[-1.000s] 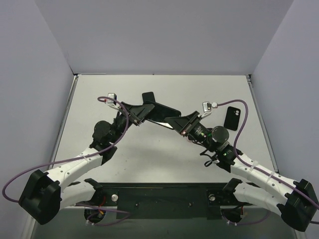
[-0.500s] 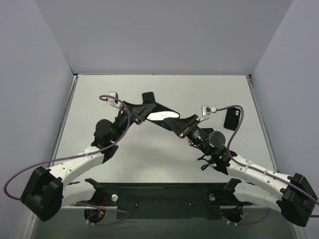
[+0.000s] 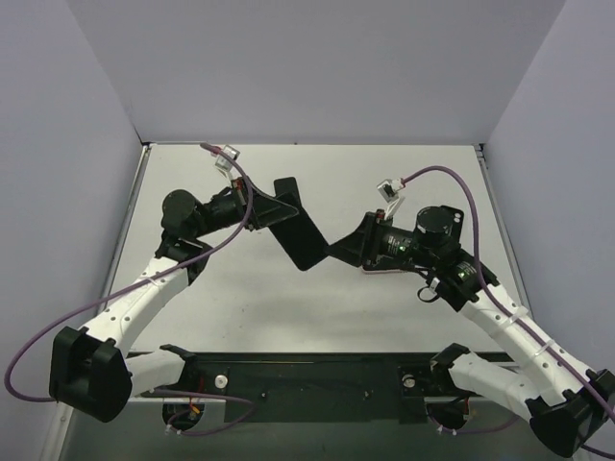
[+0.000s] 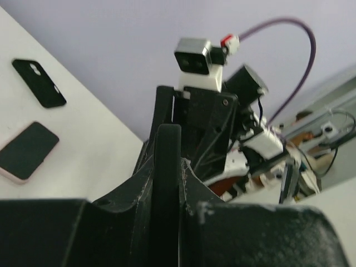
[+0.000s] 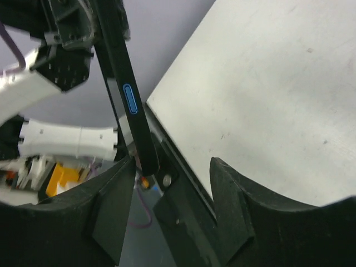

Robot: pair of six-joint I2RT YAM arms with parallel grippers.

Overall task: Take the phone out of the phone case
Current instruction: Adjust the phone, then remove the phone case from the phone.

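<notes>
My left gripper (image 3: 277, 205) is shut on a thin black phone-shaped slab (image 3: 300, 238) and holds it above the table's middle. The slab is edge-on between the fingers in the left wrist view (image 4: 167, 161). I cannot tell whether it is phone, case or both. My right gripper (image 3: 348, 248) is open at the slab's free end. In the right wrist view the slab (image 5: 125, 83), with a blue side button, ends beside the left finger (image 5: 114, 206), and the jaws (image 5: 172, 164) are wide apart. A black case (image 4: 39, 83) with camera holes lies on the table.
A dark phone with a pink rim (image 4: 28, 150) lies on the table near the black case. Its pink edge shows under my right gripper in the top view (image 3: 382, 272). Grey walls enclose the white table (image 3: 240, 307). A black rail (image 3: 317, 379) runs along the near edge.
My right gripper has opened and let go of the slab. My left arm has pulled back and left, turning the slab so its free end points toward the near right.
</notes>
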